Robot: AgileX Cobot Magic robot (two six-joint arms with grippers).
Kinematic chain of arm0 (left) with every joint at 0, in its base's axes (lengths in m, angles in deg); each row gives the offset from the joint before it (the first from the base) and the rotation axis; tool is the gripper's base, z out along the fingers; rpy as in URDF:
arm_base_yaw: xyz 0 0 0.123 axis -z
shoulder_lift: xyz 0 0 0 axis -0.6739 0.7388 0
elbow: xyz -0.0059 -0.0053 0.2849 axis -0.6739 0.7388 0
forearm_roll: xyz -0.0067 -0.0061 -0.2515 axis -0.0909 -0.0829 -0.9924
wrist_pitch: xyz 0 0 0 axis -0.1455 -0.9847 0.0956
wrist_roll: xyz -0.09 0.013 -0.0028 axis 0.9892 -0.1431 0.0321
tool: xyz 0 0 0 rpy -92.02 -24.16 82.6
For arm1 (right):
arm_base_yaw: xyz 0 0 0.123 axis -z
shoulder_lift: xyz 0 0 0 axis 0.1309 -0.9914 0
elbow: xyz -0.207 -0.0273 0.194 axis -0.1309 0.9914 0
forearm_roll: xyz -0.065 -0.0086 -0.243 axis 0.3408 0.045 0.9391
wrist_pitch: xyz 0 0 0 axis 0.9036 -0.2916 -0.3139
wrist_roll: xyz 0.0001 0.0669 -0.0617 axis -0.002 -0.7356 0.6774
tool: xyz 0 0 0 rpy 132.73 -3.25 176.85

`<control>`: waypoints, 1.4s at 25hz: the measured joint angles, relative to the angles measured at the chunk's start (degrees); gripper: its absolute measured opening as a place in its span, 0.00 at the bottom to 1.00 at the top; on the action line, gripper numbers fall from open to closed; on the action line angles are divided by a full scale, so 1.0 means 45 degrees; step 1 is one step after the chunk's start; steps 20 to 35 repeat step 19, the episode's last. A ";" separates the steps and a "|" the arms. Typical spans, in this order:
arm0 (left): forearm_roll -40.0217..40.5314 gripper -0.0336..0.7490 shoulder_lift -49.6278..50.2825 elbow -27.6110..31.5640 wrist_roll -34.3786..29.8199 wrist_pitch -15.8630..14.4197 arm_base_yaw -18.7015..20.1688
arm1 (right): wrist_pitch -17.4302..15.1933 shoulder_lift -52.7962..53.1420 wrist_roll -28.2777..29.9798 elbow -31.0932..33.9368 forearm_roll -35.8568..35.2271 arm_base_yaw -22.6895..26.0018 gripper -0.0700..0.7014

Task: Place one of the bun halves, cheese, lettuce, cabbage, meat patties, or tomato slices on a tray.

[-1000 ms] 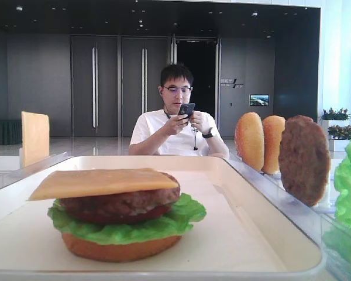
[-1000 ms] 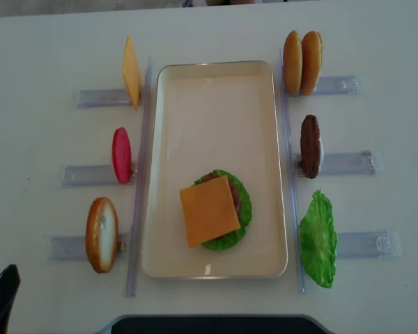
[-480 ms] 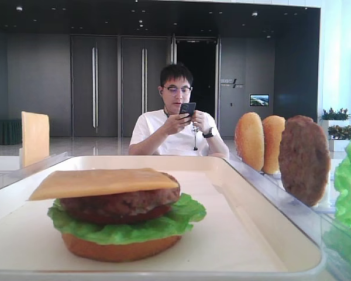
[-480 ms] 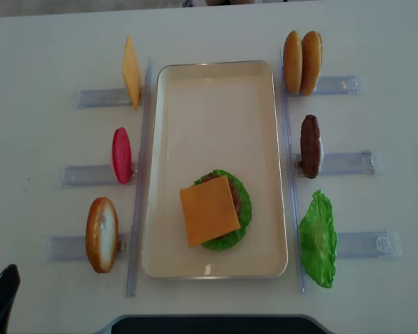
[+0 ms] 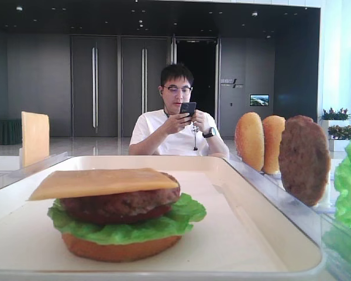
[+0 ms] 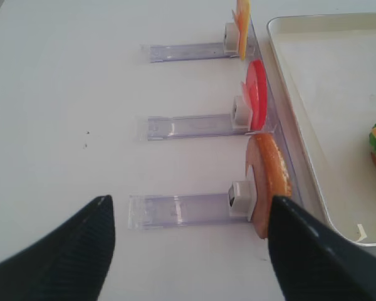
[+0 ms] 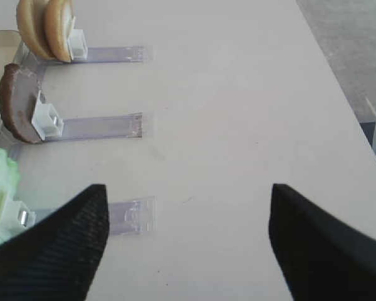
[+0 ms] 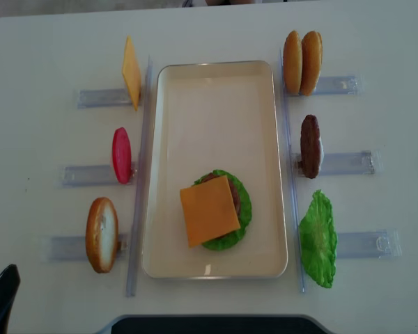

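On the cream tray (image 8: 216,90) stands a stack: bun half (image 5: 117,250), lettuce (image 5: 128,229), meat patty (image 5: 120,204) and a cheese slice (image 8: 209,210) on top. My left gripper (image 6: 189,207) is open and empty over the table left of the tray, facing the rack that holds a bun half (image 6: 271,182); one of its fingers (image 8: 0,306) shows at the front left corner in the overhead view. Out to the right of the racks, my right gripper (image 7: 188,188) hangs open and empty above bare table.
Left racks hold an upright cheese slice (image 8: 131,72), a tomato slice (image 8: 121,154) and a bun half (image 8: 102,234). Right racks hold two bun halves (image 8: 302,62), a patty (image 8: 310,146) and lettuce (image 8: 318,239). A seated person (image 5: 176,126) is beyond the table.
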 joint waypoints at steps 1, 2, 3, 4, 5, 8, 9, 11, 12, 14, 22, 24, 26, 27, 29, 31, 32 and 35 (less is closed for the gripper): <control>0.0000 0.78 0.0000 0.0000 0.0000 0.0000 0.0000 | 0.0000 0.0000 0.0000 0.0000 0.0000 0.0000 0.78; 0.0000 0.78 0.0000 0.0000 0.0000 0.0000 0.0000 | 0.0000 0.0000 0.0000 0.0000 0.0000 0.0000 0.78; 0.0000 0.78 0.0000 0.0000 0.0000 0.0000 0.0000 | 0.0000 0.0000 0.0000 0.0000 0.0000 0.0000 0.78; 0.0000 0.78 0.0000 0.0000 0.0000 0.0000 0.0000 | 0.0000 0.0000 0.0000 0.0000 0.0000 0.0000 0.78; 0.0000 0.78 0.0000 0.0000 0.0000 0.0000 0.0000 | 0.0000 0.0000 0.0000 0.0000 0.0000 0.0000 0.78; 0.0000 0.78 0.0000 0.0000 0.0000 0.0000 0.0000 | 0.0000 0.0000 0.0000 0.0000 0.0000 0.0000 0.78; 0.0000 0.78 0.0000 0.0000 0.0000 0.0000 0.0000 | 0.0000 0.0000 0.0000 0.0000 0.0000 0.0000 0.78; 0.0000 0.78 0.0000 0.0000 0.0000 0.0000 0.0000 | 0.0000 0.0000 0.0000 0.0000 0.0000 0.0000 0.78; 0.0000 0.78 0.0000 0.0000 0.0000 0.0000 0.0000 | 0.0000 0.0000 0.0000 0.0000 0.0000 0.0000 0.78; 0.0000 0.78 0.0000 0.0000 0.0000 0.0000 0.0000 | 0.0000 0.0000 0.0000 0.0000 0.0000 0.0000 0.78; 0.0000 0.78 0.0000 0.0000 0.0000 0.0000 0.0000 | 0.0000 0.0000 0.0000 0.0000 0.0000 0.0000 0.78; 0.0000 0.78 0.0000 0.0000 0.0000 0.0000 0.0000 | 0.0000 0.0000 0.0000 0.0000 0.0000 0.0000 0.78; 0.0000 0.78 0.0000 0.0000 0.0000 0.0000 0.0000 | 0.0000 0.0000 0.0000 0.0000 0.0000 0.0000 0.78; 0.0000 0.78 0.0000 0.0000 0.0000 0.0000 0.0000 | 0.0000 0.0000 0.0000 0.0000 0.0000 0.0000 0.78; 0.0000 0.78 0.0000 0.0000 0.0000 0.0000 0.0000 | 0.0000 0.0000 0.0000 0.0000 0.0000 0.0000 0.78; 0.0000 0.78 0.0000 0.0000 0.0000 0.0000 0.0000 | 0.0000 0.0000 0.0000 0.0000 0.0000 0.0000 0.78; 0.0000 0.78 0.0000 0.0000 0.0000 0.0000 0.0000 | 0.0000 0.0000 0.0000 0.0000 0.0000 0.0000 0.78; 0.0000 0.78 0.0000 0.0000 0.0000 0.0000 0.0000 | 0.0000 0.0000 0.0000 0.0000 0.0000 0.0000 0.78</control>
